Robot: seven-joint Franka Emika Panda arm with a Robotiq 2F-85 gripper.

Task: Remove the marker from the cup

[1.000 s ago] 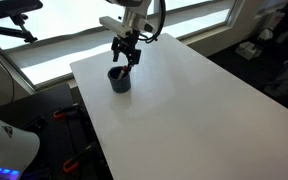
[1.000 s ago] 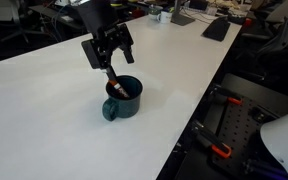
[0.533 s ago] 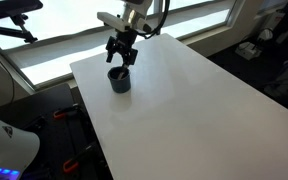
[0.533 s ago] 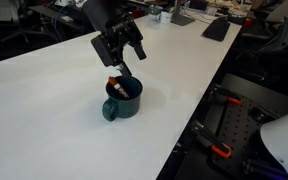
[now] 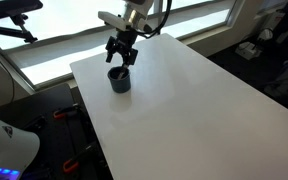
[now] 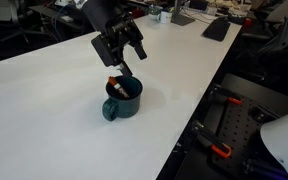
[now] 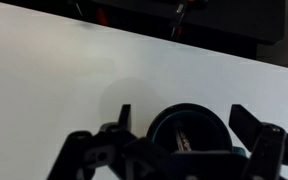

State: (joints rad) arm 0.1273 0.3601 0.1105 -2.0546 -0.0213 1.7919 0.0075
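The dark teal cup stands on the white table, and it also shows in an exterior view. The reddish-orange marker leans inside it, its top end poking above the rim. My gripper is open and hovers just above the cup, its fingertips both to one side of the marker's top, not touching it. In the wrist view the cup sits between my spread fingers and the marker lies inside it.
The table stretches wide around the cup. A window ledge runs behind it. Desks with keyboards and chairs stand in the background. The table's edge is beside a black platform with red clamps.
A second ago the gripper was lower, around the marker's top. It has risen and shifted a little, and has held still for the last half second. The marker stays in the cup.
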